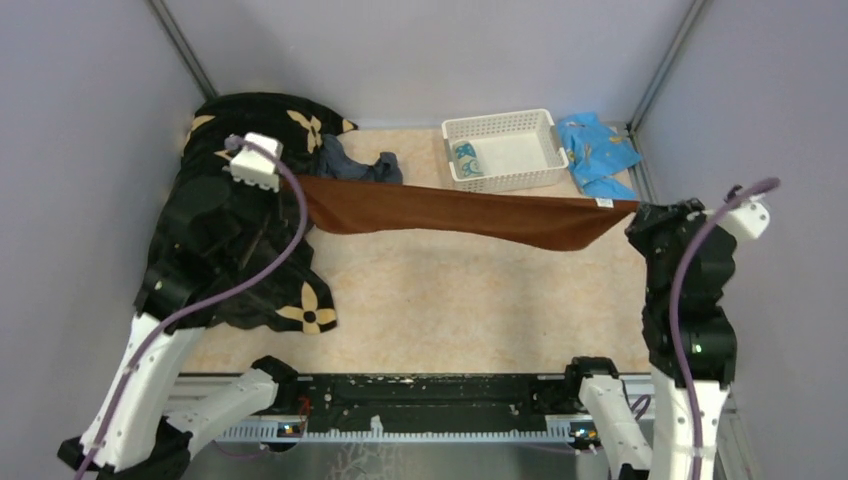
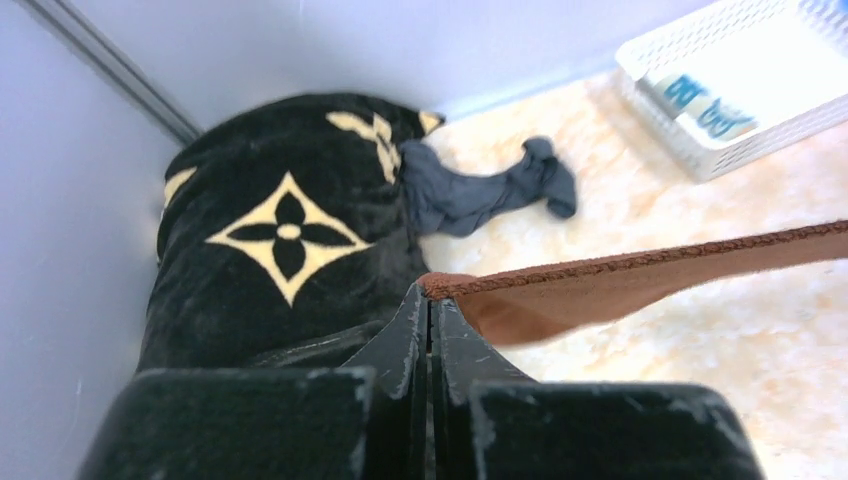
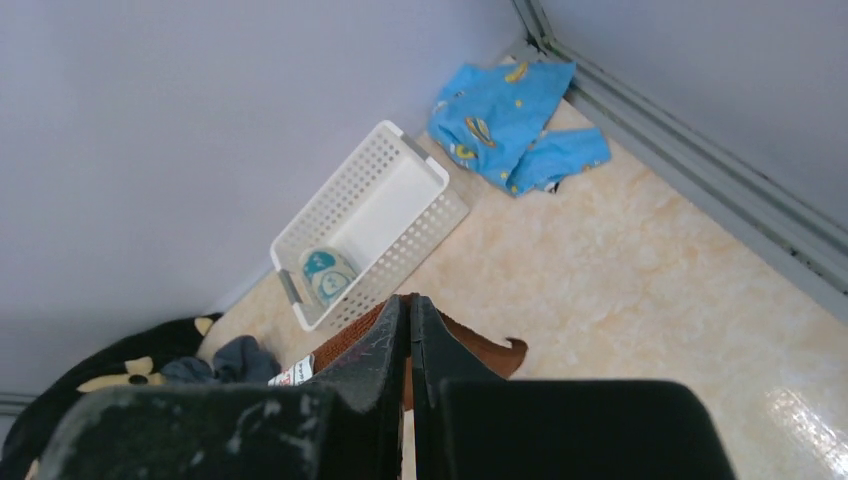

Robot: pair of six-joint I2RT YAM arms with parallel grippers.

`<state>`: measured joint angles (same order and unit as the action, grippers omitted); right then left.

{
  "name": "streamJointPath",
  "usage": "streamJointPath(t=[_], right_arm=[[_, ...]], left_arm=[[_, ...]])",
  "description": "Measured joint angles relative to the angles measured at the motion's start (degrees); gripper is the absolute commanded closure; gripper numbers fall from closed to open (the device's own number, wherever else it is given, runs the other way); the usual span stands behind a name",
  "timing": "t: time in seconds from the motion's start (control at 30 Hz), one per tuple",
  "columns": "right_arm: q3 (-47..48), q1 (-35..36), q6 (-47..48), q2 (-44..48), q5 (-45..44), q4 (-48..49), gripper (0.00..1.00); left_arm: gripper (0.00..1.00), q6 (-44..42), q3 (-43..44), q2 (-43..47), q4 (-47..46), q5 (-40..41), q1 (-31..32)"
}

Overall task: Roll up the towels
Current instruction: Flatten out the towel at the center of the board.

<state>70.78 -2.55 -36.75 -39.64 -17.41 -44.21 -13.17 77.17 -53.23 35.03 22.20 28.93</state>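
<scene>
Two arms stand raised, one at each side edge of the table (image 1: 450, 290), and between them hangs the rust-brown towel (image 1: 460, 212). It is stretched in a long band off the surface across the far half, its lower hem sagging a little toward the right. The left arm (image 1: 150, 350) rises from the near-left corner and leans over the black blanket (image 1: 230, 240) with tan flowers, which lies heaped along the left edge up to the far-left corner. The left gripper (image 2: 430, 295) has its two fingers pressed together on the towel's left end, and its wrist view shows the brown hem running out from the tips toward the right. The right arm (image 1: 690, 290) folds upright by the right edge. The right gripper (image 3: 408, 305) is likewise clamped flat on the towel's right end, with a small white label (image 3: 292, 372) showing just beside its fingers. A white slotted basket (image 1: 505, 182) sits at the far edge, right of the middle, just beyond the stretched towel; the teal-and-white towel (image 1: 466, 160) lies as a compact bundle in its left end. The slate grey-blue towel (image 1: 355, 165) lies crumpled on the table near the far edge, touching the blanket's right side, a little beyond the left gripper. A bright light-blue cloth (image 1: 598, 150) with small specks lies in the far-right corner, just beside the basket.
</scene>
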Motion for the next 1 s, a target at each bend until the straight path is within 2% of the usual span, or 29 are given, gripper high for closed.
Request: streamJointPath(t=[0.2,0.43,0.57,0.73,0.9,1.0], right_arm=[[4.85,0.0,1.46,7.37,-0.79,-3.72,1.0],[0.9,0.0,1.86,5.42,-1.51,-3.52,1.0],[-6.86,-0.15,1.38,-1.22,-1.86,1.36,1.0],[-15.34,-0.24,-0.61,-17.97,-2.95,11.26,1.0],[-18.62,-0.26,-1.55,-33.55,-2.47,21.59,1.0],[-18.32,-0.42,-0.33,-39.39,-1.53,28.28,1.0]], left_arm=[[1.0,1.79,0.0,8.2,1.7,-5.22,0.22],[1.0,3.78,-4.13,3.52,3.32,-7.52,0.2],[1.0,4.35,-9.33,-6.64,1.29,-6.16,0.2],[1.0,4.79,-10.97,-27.67,-2.95,-4.87,-0.61],[1.0,5.27,-3.37,-46.38,-2.99,-5.31,-4.17],[1.0,4.59,2.01,-52.65,-4.33,-5.57,-5.79]])
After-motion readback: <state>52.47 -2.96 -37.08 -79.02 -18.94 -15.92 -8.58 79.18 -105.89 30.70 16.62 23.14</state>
